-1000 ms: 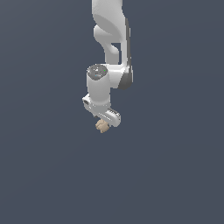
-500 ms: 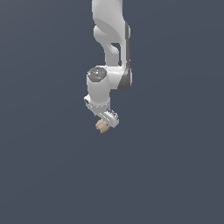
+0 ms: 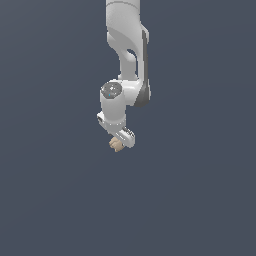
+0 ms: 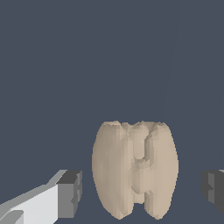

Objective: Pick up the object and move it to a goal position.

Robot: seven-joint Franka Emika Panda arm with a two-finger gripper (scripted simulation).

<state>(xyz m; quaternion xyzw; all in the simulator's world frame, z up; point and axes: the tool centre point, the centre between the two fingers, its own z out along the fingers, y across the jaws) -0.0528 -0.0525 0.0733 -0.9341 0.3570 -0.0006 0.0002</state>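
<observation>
Since a second ago the gripper (image 3: pixel 119 144) turned a little; its open jaws flank the bumpy tan object (image 4: pixel 134 170), gaps showing.

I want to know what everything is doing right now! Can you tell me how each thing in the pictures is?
Gripper: open, pointing down over the lump.
Fingers: one on each side of the lump, a gap showing between each and the lump, so not squeezing it.
Tan lump: sitting between the fingers, not gripped; the pictures do not settle whether it is lifted.
Robot arm: reaching down from above.
</observation>
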